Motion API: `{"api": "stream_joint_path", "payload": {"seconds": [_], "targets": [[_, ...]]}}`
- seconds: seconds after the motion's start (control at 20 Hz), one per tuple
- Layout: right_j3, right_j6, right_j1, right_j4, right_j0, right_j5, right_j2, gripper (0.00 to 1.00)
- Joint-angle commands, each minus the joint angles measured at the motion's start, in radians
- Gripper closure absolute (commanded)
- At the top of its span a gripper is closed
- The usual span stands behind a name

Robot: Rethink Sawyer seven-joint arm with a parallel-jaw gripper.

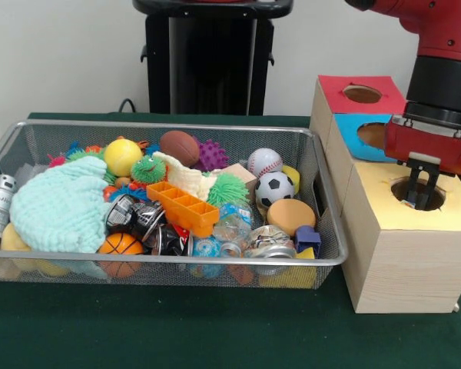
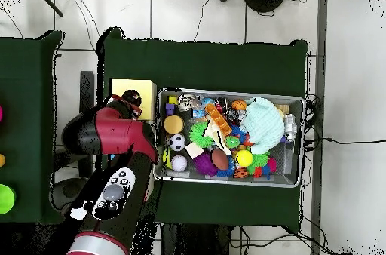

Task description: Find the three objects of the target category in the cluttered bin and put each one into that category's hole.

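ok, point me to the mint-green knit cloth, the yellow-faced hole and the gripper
mint-green knit cloth (image 1: 60,206): front view, middle of the knit.
yellow-faced hole (image 1: 438,201): front view, right side of the dark opening.
gripper (image 1: 419,198): front view, between the fingertips at the hole.

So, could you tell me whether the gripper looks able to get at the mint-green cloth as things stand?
Probably yes: the mint-green cloth lies on top of the clutter, uncovered, though the gripper sits over the yellow hole.
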State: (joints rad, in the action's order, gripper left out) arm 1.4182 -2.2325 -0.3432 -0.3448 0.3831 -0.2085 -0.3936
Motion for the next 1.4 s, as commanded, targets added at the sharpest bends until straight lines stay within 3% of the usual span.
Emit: {"api": "stream_joint_path", "payload": {"seconds": [0.05, 0.5, 0.55, 1.4], "targets": [[0.012, -0.166, 0.01, -0.034, -0.025, -0.073, 0.074, 1.0], [0.023, -0.15, -0.018, -0.024, -0.026, -0.112, 0.068, 1.0], [0.026, -0.149, -0.021, -0.023, -0.028, -0.116, 0.069, 0.0], [0.034, -0.15, -0.06, -0.018, -0.008, -0.182, 0.037, 0.0]]}}
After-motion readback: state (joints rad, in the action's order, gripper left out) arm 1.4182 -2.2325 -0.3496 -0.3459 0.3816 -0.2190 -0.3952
